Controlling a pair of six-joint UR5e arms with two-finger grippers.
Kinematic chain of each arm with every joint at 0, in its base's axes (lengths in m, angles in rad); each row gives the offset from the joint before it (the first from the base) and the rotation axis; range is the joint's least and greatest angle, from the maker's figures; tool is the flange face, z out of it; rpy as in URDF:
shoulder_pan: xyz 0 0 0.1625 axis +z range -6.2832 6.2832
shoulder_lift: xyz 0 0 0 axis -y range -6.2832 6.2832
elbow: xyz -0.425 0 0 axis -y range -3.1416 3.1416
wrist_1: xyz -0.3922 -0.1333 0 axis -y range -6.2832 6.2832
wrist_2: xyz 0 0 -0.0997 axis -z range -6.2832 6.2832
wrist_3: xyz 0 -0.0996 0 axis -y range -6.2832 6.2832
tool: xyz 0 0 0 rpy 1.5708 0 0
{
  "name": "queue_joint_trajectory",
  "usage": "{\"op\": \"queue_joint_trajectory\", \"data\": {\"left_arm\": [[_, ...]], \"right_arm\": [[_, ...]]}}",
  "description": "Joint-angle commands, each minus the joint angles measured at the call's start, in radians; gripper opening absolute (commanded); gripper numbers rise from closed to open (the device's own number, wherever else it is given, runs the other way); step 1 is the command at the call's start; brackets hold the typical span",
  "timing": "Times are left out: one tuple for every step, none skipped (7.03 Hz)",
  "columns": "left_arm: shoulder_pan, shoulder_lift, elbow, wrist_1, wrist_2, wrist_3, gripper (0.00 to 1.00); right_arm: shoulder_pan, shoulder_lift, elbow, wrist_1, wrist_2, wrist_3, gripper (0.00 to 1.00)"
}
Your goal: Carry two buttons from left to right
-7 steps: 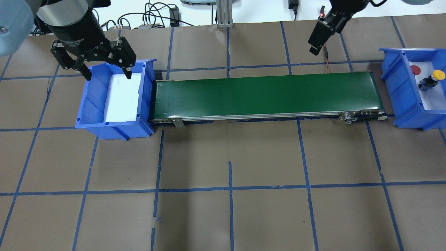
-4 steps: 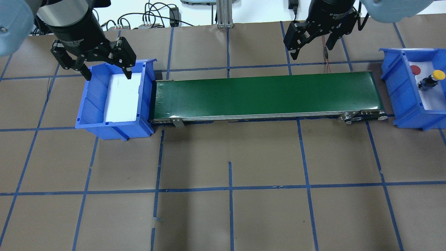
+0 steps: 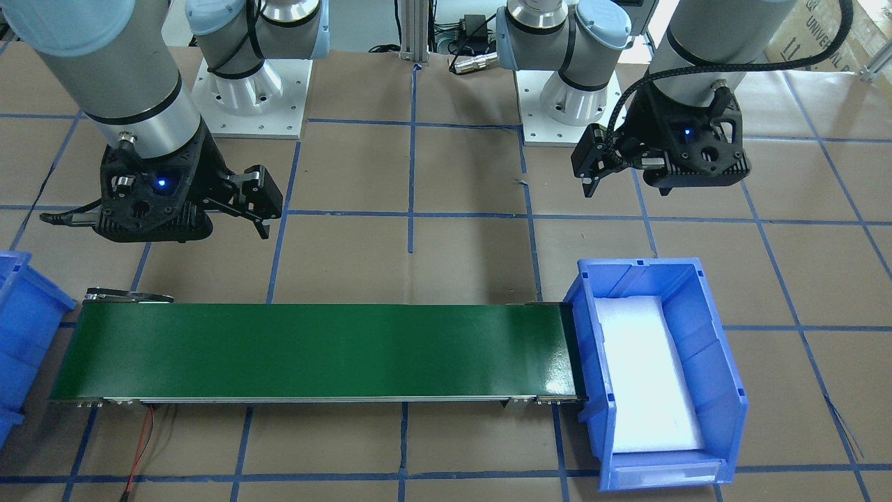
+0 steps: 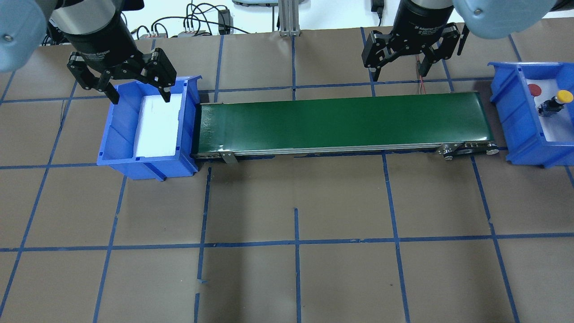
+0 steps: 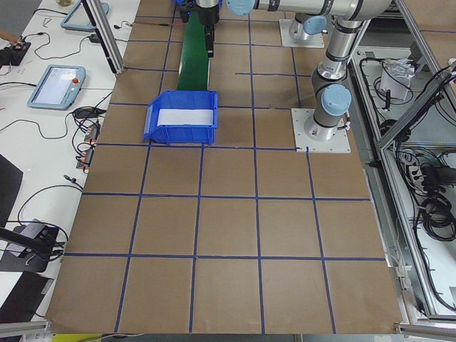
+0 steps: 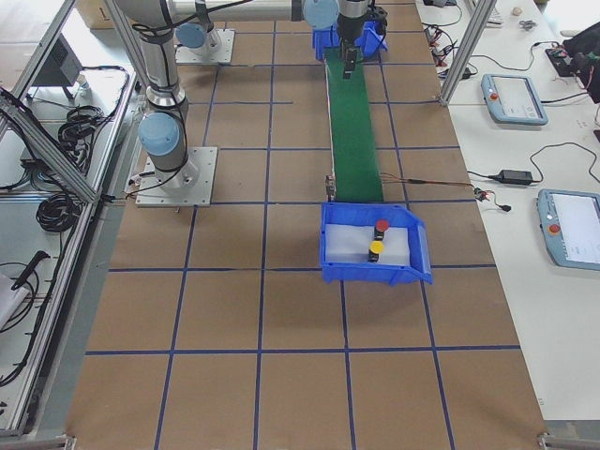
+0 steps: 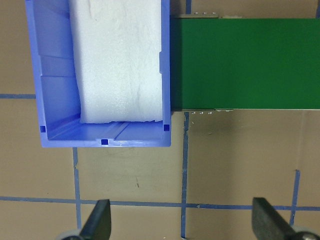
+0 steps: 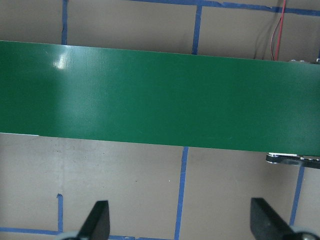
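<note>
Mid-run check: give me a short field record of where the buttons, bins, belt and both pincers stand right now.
yellow button: inside the right bin
red button: same bin, close to the yellow one
left bin: holds white foam, no button visible
conveyor belt: runs between the two bins, no button on it
left pincer: open, empty, raised near the left bin
right pincer: open, empty, raised near the belt's right half
task status: both buttons look delivered

A green conveyor belt (image 4: 341, 123) lies along the brown worktop (image 4: 439, 197), which is gridded with blue tape (image 4: 296, 242). A blue bin (image 4: 121, 125) lined with white foam (image 4: 159, 125) sits just beside one end; another blue bin (image 4: 515, 112) stands near the other.
</note>
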Motion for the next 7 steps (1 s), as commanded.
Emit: {"op": "queue_joint_trajectory", "data": {"left_arm": [[0.0, 0.002, 0.0, -0.002, 0.0, -0.001, 1.0], [0.0, 0.002, 0.0, 0.0, 0.002, -0.001, 1.0], [0.0, 0.002, 0.0, 0.0, 0.0, -0.001, 1.0], [0.0, 0.0, 0.0, 0.0, 0.0, -0.001, 1.0], [0.0, 0.002, 0.0, 0.0, 0.002, -0.002, 1.0], [0.0, 0.002, 0.0, -0.002, 0.002, -0.002, 1.0], [0.0, 0.003, 0.001, -0.003, 0.003, -0.001, 1.0]], "right_arm": [[0.001, 0.002, 0.0, -0.006, 0.004, 0.001, 1.0], [0.001, 0.003, -0.001, -0.008, 0.006, 0.001, 1.0], [-0.001, 0.005, -0.001, -0.005, 0.004, -0.007, 1.0], [-0.005, 0.008, -0.001, -0.005, 0.004, -0.008, 1.0], [-0.009, 0.008, -0.003, -0.005, 0.004, -0.011, 1.0], [-0.009, 0.008, -0.004, -0.006, 0.004, -0.011, 1.0], [-0.015, 0.005, -0.006, -0.005, 0.004, -0.013, 1.0]]}}
